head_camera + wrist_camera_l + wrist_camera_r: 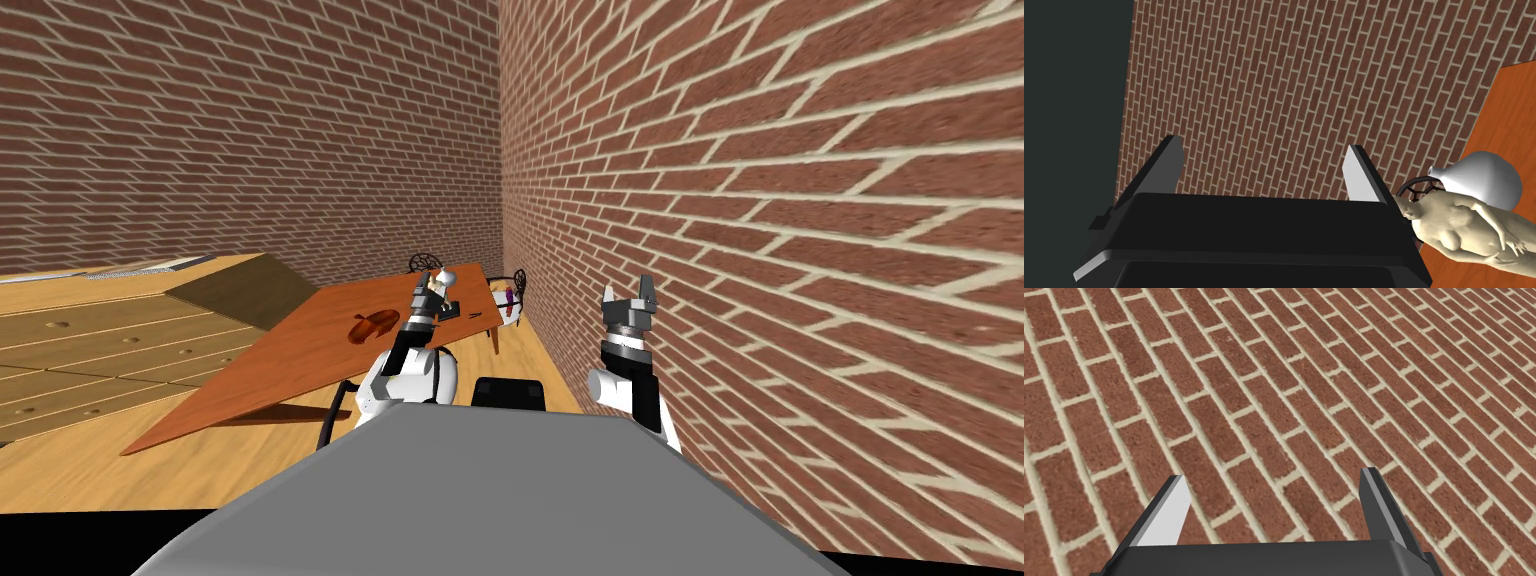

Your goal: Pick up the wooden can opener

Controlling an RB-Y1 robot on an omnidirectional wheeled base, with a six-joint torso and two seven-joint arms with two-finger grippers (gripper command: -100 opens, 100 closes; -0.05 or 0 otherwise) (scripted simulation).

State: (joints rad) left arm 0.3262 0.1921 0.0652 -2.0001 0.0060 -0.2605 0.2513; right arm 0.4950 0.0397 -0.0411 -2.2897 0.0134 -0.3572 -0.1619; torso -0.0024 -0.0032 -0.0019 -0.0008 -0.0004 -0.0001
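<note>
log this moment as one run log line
left claw open, empty, beside figurine over table | right claw open, raised | nothing grasped yet

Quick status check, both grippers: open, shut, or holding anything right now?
Left gripper: open, holding nothing.
Right gripper: open, holding nothing.

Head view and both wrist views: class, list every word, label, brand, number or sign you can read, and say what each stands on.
None: no readable text in any view.
The brick wall, table, white jug and pale figurine bear no lettering.
The small things at the table's far end are too small to tell.
</note>
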